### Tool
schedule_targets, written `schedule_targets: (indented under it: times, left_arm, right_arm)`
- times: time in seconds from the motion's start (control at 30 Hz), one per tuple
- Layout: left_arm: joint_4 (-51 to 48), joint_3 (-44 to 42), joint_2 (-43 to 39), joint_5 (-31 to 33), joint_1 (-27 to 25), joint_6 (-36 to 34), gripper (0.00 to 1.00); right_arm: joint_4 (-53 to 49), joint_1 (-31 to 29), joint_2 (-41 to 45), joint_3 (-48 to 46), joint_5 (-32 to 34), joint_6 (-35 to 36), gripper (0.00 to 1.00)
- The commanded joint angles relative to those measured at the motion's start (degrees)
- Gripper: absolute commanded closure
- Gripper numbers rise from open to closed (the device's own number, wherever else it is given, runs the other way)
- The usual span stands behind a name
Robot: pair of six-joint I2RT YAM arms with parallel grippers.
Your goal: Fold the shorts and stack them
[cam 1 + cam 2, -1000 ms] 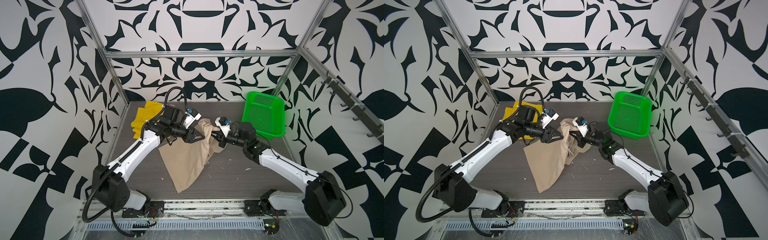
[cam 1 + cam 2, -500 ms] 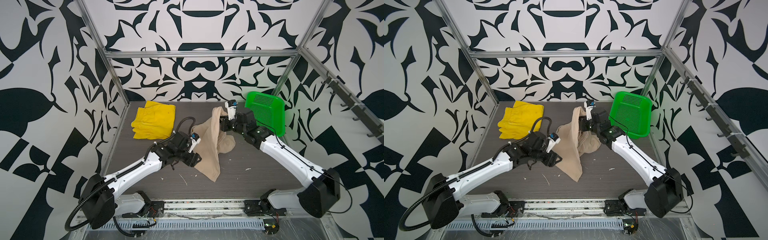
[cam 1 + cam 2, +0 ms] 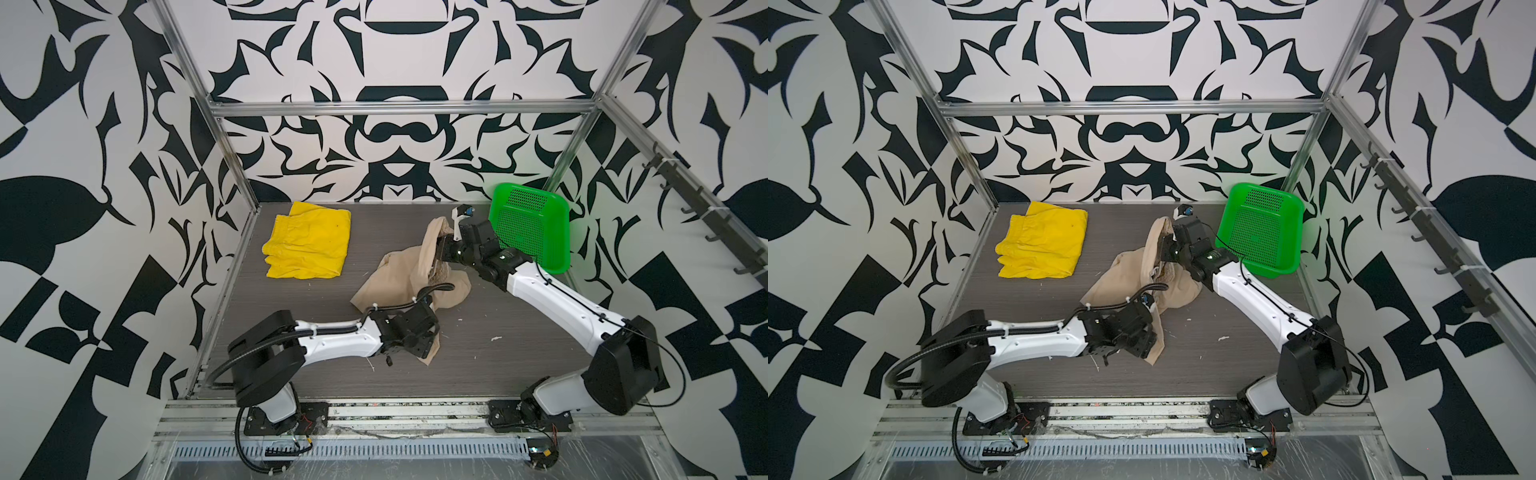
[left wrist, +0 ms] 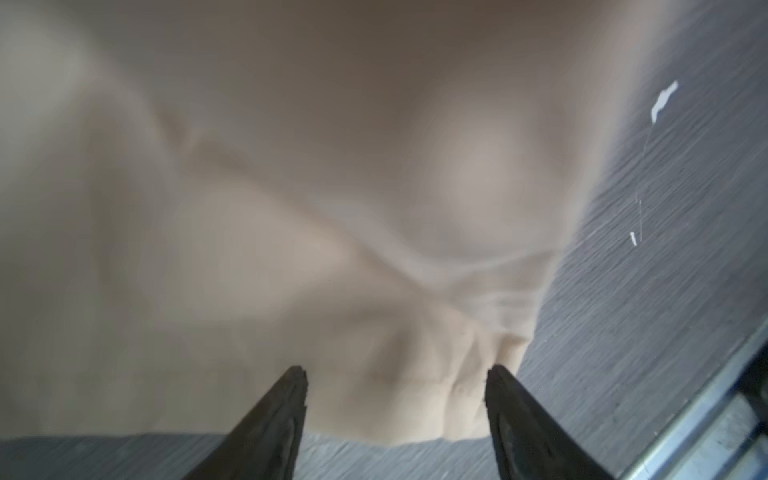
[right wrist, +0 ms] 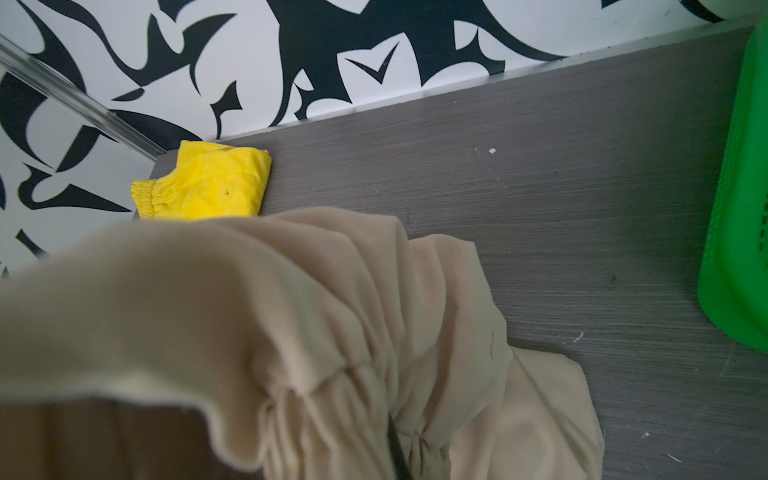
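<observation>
The beige shorts (image 3: 399, 274) (image 3: 1125, 274) lie crumpled mid-table, one end lifted at the back. My right gripper (image 3: 440, 245) (image 3: 1165, 249) is shut on their gathered waistband (image 5: 332, 374); in the right wrist view only a dark sliver of finger (image 5: 395, 451) shows among the folds. My left gripper (image 3: 428, 347) (image 4: 397, 374) stands open low over the near hem corner, with beige cloth (image 4: 291, 208) lying loose between the two fingertips (image 4: 297, 376). The yellow shorts (image 3: 309, 245) (image 3: 1044, 245) (image 5: 208, 187) lie folded at the back left, apart from both grippers.
A green perforated basket (image 3: 528, 224) (image 3: 1260, 228) (image 5: 739, 208) stands upright in the back right corner, just behind my right arm. Small white scraps (image 3: 494, 338) dot the dark table. A metal rail (image 4: 706, 415) runs along the front edge.
My left gripper came forward and down to the beige shorts' near corner and opened wider. My right gripper carried the waistband toward the back right, stretching the cloth.
</observation>
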State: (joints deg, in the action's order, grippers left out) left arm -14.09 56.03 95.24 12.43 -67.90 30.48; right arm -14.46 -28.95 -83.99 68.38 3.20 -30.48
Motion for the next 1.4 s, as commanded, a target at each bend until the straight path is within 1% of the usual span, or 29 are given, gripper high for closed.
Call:
schedule_targets:
  times: [0.0,0.23,0.37,0.53,0.6,0.73,0.87,0.97,1.07,1.13,1.23,1.37]
  left_arm:
    - [-5.0,4.0,2.9,0.8,-1.7,0.1,0.27]
    - [-6.1,5.9,5.9,-3.1,-4.0,-0.4,0.27]
    - [-9.7,7.0,7.4,-2.2,-3.9,0.8,0.31]
    - [-12.1,9.0,9.7,-2.2,-4.0,1.6,0.31]
    - [-12.3,9.5,10.3,-1.8,-4.0,2.3,0.33]
    - [-12.3,9.9,10.9,-0.5,-3.9,4.2,0.46]
    - [-13.5,9.7,9.6,2.3,-3.9,6.2,0.68]
    - [-15.3,9.4,6.3,5.4,-3.9,5.7,0.83]
    - [-19.2,9.7,2.1,9.1,-3.4,2.9,0.9]
    - [-22.9,10.1,-1.0,11.3,-2.6,1.0,0.93]
    - [-29.9,11.9,-6.1,14.8,0.4,-1.7,0.95]
    - [-38.3,14.5,-15.5,20.8,5.1,-7.0,0.97]
  right_arm:
    - [0.4,0.5,-0.7,3.9,1.9,-1.1,1.0]
    - [0.6,1.4,-2.7,4.3,0.3,-2.2,1.0]
    - [0.7,1.7,-2.8,4.3,-0.5,-2.3,1.0]
    - [1.0,1.9,-2.2,4.0,-0.7,-2.6,1.0]
    - [1.0,1.9,-2.0,4.0,-0.9,-2.6,1.0]
    - [1.0,1.9,-1.7,4.0,-1.4,-2.7,1.0]
    - [1.1,1.9,-0.9,3.9,-2.1,-2.3,1.0]
    - [0.6,2.0,0.2,3.9,-2.5,0.5,1.0]
    - [0.5,2.4,2.4,3.1,-2.6,3.4,1.0]
    - [0.4,3.0,4.1,2.5,-3.8,5.8,1.0]
    - [-1.1,3.7,6.5,2.5,-5.0,9.4,1.0]
    - [-2.5,5.1,10.2,1.9,-7.5,14.1,1.0]
